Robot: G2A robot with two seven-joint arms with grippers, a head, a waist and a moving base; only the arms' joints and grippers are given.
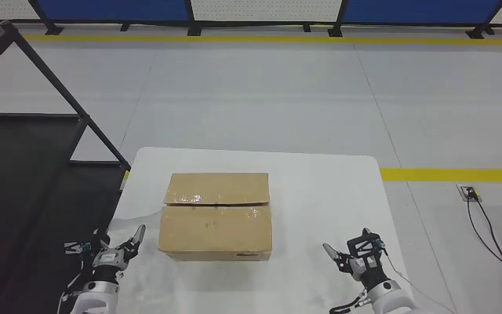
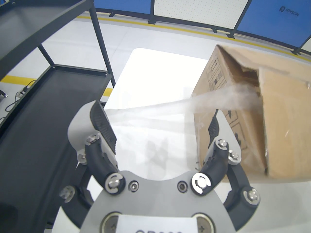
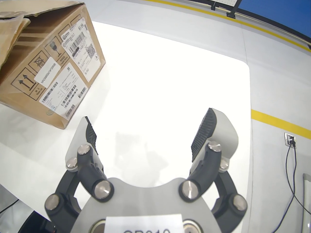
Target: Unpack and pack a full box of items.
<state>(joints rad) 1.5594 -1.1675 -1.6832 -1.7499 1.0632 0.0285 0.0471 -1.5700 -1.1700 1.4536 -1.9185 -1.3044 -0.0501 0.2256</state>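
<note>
While both arms are hanging low at the near edge of the white table [image 1: 329, 196], the cardboard box [image 1: 216, 212] is sitting at the table's middle with its flaps folded down. Its long axis is running side to side across the table, and the seam between the flaps is running the same way. Its labelled end is facing the right gripper [image 1: 347, 245], whose jaws are standing wide apart, gripping nothing. The left gripper [image 1: 110, 242] is hovering near the box's other end, jaws likewise spread and empty. A black shelf rack [image 1: 39, 173] is standing off the table's left side.
</note>
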